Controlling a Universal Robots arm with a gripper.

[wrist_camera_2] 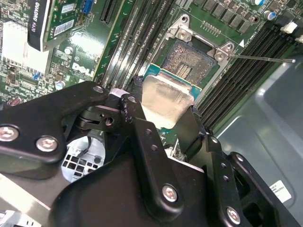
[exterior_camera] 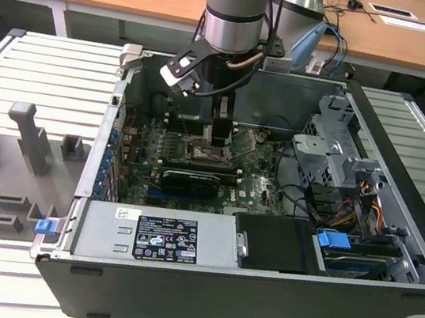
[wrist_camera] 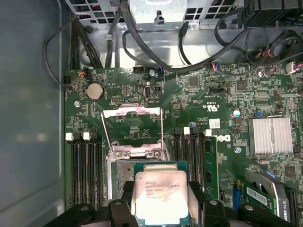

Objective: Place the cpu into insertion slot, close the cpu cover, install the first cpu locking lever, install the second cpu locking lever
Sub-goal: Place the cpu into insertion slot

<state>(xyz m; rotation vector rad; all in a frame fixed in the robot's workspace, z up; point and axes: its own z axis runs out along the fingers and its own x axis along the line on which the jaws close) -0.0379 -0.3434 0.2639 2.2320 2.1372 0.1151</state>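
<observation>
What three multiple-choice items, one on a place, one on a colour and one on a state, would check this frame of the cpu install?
1. Where is the cpu?
A) on the table outside the case
B) gripped by the hand
C) under a shut cover

2. What colour is the motherboard?
A) green
B) red
C) white

3. How does the cpu cover stand?
A) shut over the slot
B) taken off and laid aside
C) swung open

Key:
1 B, the black fingers flank the chip in both wrist views.
2 A, green board surrounds the insertion slot.
3 C, the frame is swung back and the slot's contacts lie bare.
</observation>
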